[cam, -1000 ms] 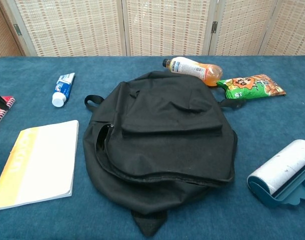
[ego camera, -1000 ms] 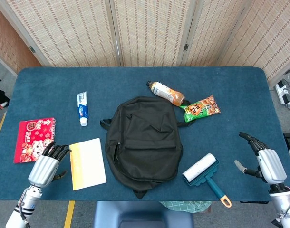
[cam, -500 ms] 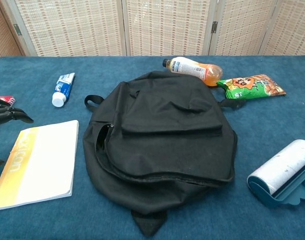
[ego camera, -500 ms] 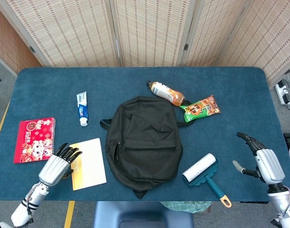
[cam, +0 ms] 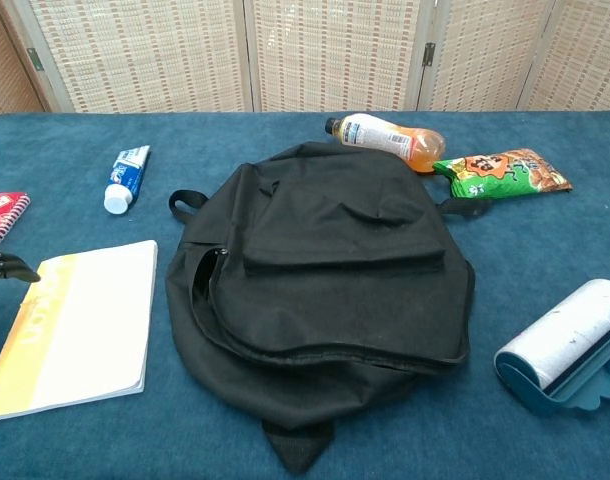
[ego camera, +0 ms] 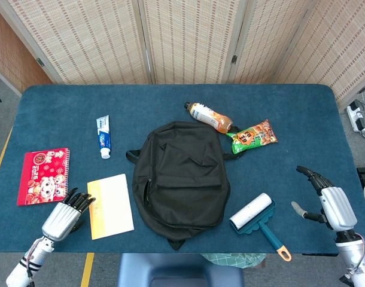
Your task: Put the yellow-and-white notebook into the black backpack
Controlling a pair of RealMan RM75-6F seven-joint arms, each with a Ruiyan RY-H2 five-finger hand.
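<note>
From the head view, the black backpack (ego camera: 181, 176) lies flat mid-table, and the yellow-and-white notebook (ego camera: 110, 205) lies just left of it, untouched. The left hand (ego camera: 64, 216) sits at the notebook's left edge, holding nothing, its fingers fairly close together; the right hand (ego camera: 327, 200) hovers far right of the backpack, spread and empty. A lint roller (ego camera: 258, 221) lies between backpack and right hand.

From the chest view, the notebook (cam: 73, 330) lies left of the backpack (cam: 320, 285), whose side zipper gapes toward it. Toothpaste (cam: 125, 179), juice bottle (cam: 387, 139) and snack bag (cam: 500, 171) lie beyond.
</note>
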